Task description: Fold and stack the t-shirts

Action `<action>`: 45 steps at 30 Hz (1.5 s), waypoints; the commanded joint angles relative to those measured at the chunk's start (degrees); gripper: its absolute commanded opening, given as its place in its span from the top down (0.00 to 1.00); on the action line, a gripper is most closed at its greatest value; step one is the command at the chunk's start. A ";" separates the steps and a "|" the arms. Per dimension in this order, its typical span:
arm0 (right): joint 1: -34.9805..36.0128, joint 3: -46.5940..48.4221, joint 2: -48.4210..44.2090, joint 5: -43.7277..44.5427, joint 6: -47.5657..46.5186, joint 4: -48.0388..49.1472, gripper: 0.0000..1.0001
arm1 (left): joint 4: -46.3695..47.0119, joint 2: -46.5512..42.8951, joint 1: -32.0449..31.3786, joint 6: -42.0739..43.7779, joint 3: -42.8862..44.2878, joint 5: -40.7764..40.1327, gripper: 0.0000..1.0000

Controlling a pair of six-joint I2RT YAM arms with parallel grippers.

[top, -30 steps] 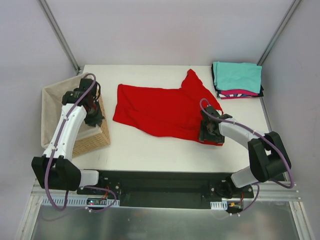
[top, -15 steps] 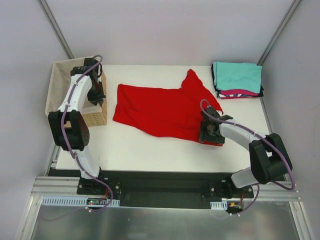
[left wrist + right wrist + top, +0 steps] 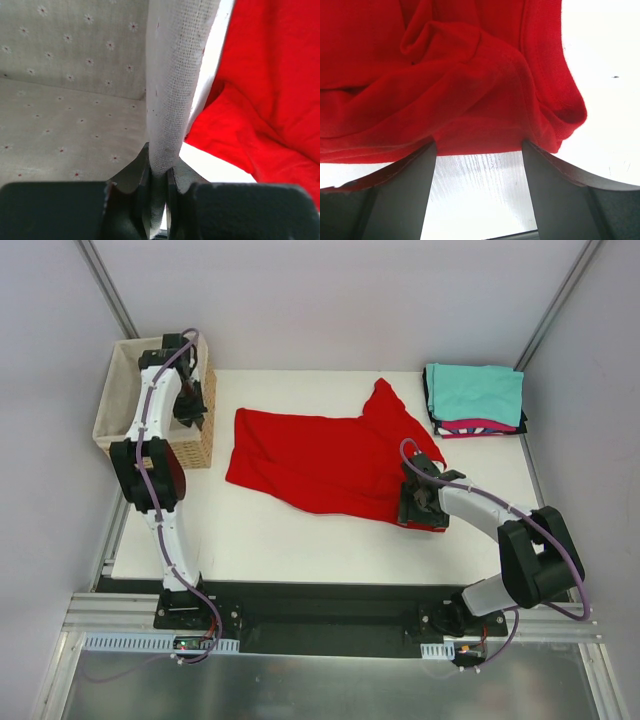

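A bright red t-shirt [image 3: 320, 460] lies spread and rumpled across the middle of the white table. Folded t-shirts [image 3: 475, 398] are stacked at the back right, teal on top, with pink and black edges below. My right gripper [image 3: 412, 505] rests low at the red shirt's near right hem, open. In the right wrist view the hem [image 3: 470, 135] lies just beyond the open right gripper [image 3: 479, 145], with bare table between the fingers. My left gripper [image 3: 196, 416] is shut on the lined right rim of the wicker basket [image 3: 110, 405]. The left wrist view shows the rim cloth [image 3: 175, 75] pinched in that gripper [image 3: 159, 175].
The basket stands at the table's back left corner, partly over the left edge. Grey walls and slanted frame posts close in the back and sides. A black rail with both arm bases runs along the near edge.
My left arm has dragged the basket from the near left of the table to the back left corner. The right arm and red shirt have not moved.
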 commanded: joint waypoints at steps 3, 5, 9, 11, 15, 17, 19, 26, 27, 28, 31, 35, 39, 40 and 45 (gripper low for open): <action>0.30 -0.17 -1.74 -0.63 -0.65 -0.06 0.27 | 6.58 8.29 10.38 -6.58 6.81 -8.08 1.00; 0.30 -0.25 -1.83 -0.63 -0.56 -0.06 0.27 | 6.14 9.26 11.52 -7.37 9.00 -8.52 1.00; 0.30 -0.17 -1.74 -0.55 -0.65 -0.06 0.27 | 5.17 11.54 13.46 -8.51 11.74 -8.78 1.00; 0.30 -0.25 -1.83 -0.72 -0.65 -0.06 0.27 | 4.73 12.42 14.42 -9.12 13.49 -7.30 1.00; 0.30 -0.25 -1.74 -0.72 -0.65 -0.06 0.27 | 4.56 14.70 16.01 -9.39 16.40 -4.92 1.00; 0.39 -0.26 -1.83 -0.81 -0.65 0.03 0.27 | 4.64 15.33 16.01 -9.74 17.88 -4.48 1.00; 0.30 -0.25 -1.83 -0.81 -0.65 -0.06 0.27 | 4.64 16.29 16.01 -9.74 19.82 -3.51 1.00; 0.30 -0.69 -2.36 -0.55 -0.65 0.20 0.27 | 4.73 16.65 16.19 -11.32 22.73 -1.57 0.01; 0.30 -0.69 -2.44 -0.55 -0.65 0.20 0.27 | 4.64 16.30 16.19 -11.67 22.73 -1.66 0.01; 0.38 -0.78 -2.53 -0.55 -0.65 0.29 0.27 | 4.73 16.12 16.27 -11.76 22.73 -1.66 0.01; 0.47 -0.69 -2.18 -0.46 -0.82 0.38 0.27 | 3.95 15.24 16.28 -12.46 23.78 -2.45 0.01; 0.82 -0.17 -1.83 0.07 -0.74 0.29 0.27 | 3.41 10.77 15.93 -14.48 25.27 0.88 0.01; 1.17 -0.17 -1.92 0.42 -0.74 0.38 0.27 | 2.80 5.23 14.17 -15.63 27.56 4.49 0.01; 1.18 -0.17 -1.92 0.51 -0.73 0.20 0.27 | 2.62 3.13 13.56 -15.80 28.17 4.40 0.01; 1.70 -0.43 -2.36 0.86 -0.73 0.11 0.27 | 1.65 -2.68 6.19 -14.14 34.06 7.47 0.01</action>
